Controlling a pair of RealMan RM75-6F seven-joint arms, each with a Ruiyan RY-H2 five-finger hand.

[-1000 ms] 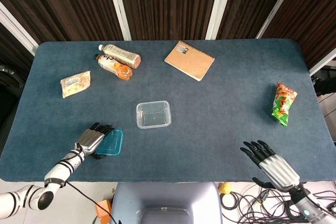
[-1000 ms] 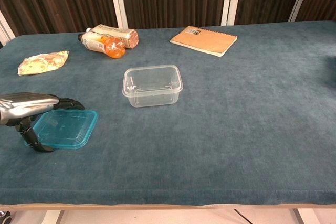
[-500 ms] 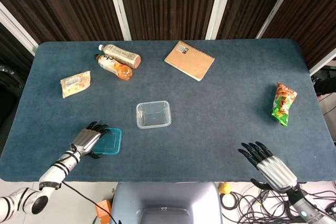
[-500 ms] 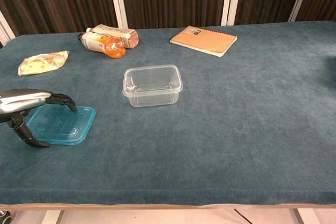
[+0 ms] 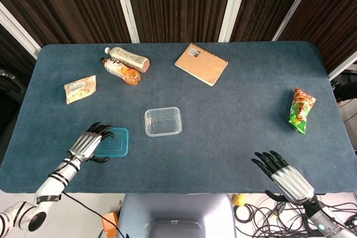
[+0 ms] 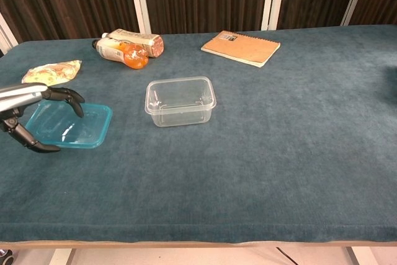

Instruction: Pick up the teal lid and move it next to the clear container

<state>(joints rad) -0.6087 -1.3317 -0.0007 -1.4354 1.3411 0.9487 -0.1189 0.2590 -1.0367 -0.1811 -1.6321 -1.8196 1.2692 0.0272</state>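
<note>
Table [image 5: 234, 115]; right hand [image 5: 281, 174] in head view only.

The teal lid [image 5: 113, 142] is seen as a translucent rounded rectangle, held at its left edge by the left hand [image 5: 88, 145], whose fingers [image 6: 65, 96] are curled over the rim. The clear container [image 5: 163, 121] is found upright and open-topped on the table, to the right of that hand and beyond the lid, apart from both.

Open felt between teal lid [image 5: 114, 141] and clear container [image 5: 163, 121]
</note>
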